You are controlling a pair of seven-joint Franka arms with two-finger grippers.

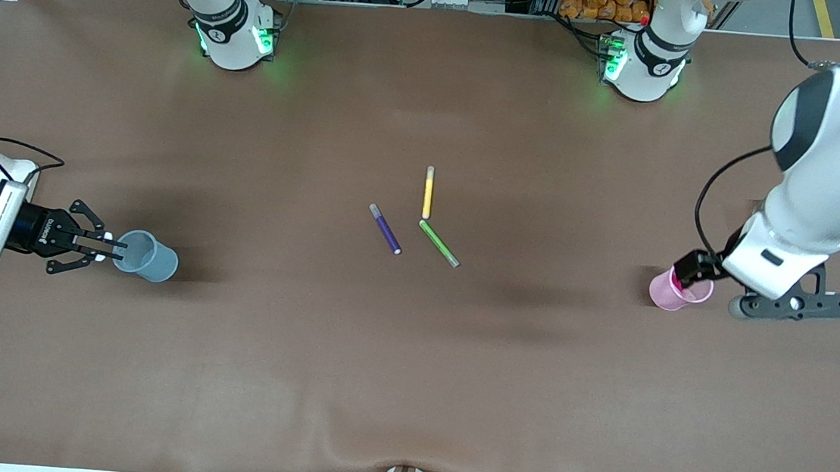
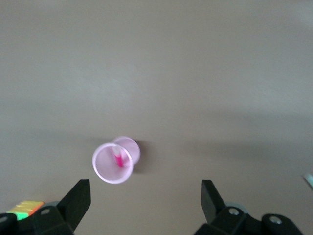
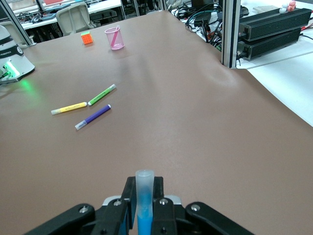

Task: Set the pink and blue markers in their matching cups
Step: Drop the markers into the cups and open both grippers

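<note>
The pale pink cup (image 1: 680, 290) stands toward the left arm's end of the table, and the pink marker (image 2: 119, 159) leans inside it. My left gripper (image 2: 145, 188) hangs open and empty over the table just beside this cup (image 2: 113, 163). At the right arm's end stands the pale blue cup (image 1: 150, 256). My right gripper (image 1: 112, 247) slants downward with its tips at that cup's rim. It is shut on the blue marker (image 3: 144, 198), whose pale cap end sticks out past the fingers. The right wrist view does not show the blue cup.
Three other markers lie mid-table: a yellow one (image 1: 428, 192), a lime-green one (image 1: 439, 243) and a dark purple one (image 1: 385, 229). A small orange cube (image 3: 87, 37) sits close to the pink cup (image 3: 114, 38). The robot bases stand along the table's edge.
</note>
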